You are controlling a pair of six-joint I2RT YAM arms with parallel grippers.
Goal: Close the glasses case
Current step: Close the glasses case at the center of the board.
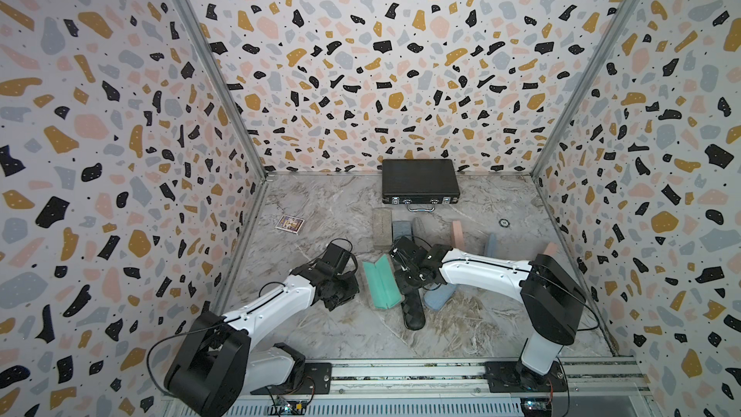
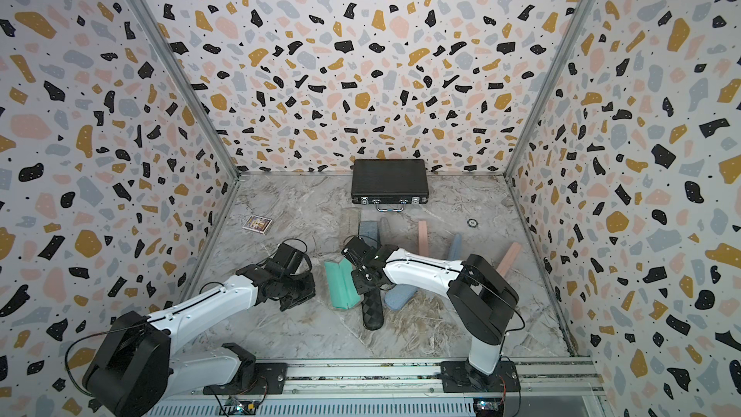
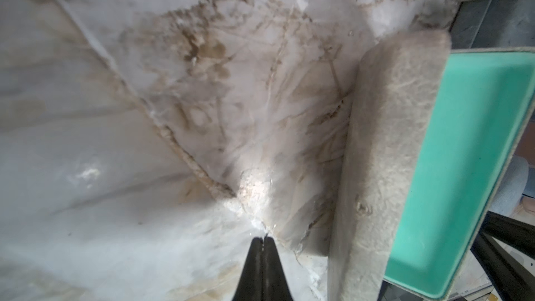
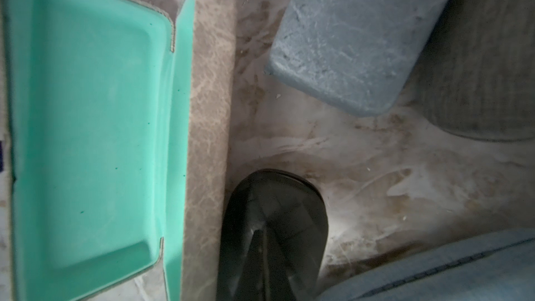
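left gripper (image 3: 263, 240) tips together, empty, low over marble table (image 3: 130, 140) | right gripper (image 4: 256, 235) together, empty, above black case (image 4: 272, 198) | glasses case (image 1: 381, 280) lay open between them, teal lining up, probably flanked for a push-shut | open room at its 9 o'clock; 3 o'clock side crowded by black case (image 1: 437, 298)

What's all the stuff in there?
open glasses case: one, green inside, centre
black case: one, quilted black, beside the open case
blue cases: two, blue, right of the black case
pink cases: two, pink, right side
briefcase: one, black, at the back
greyish cases: three, grey tones, before the briefcase
small box: one, patterned, left side
round disc: one, dark, right back
left gripper: one, black, shut, beside the open case
right gripper: one, black, shut, over the black case
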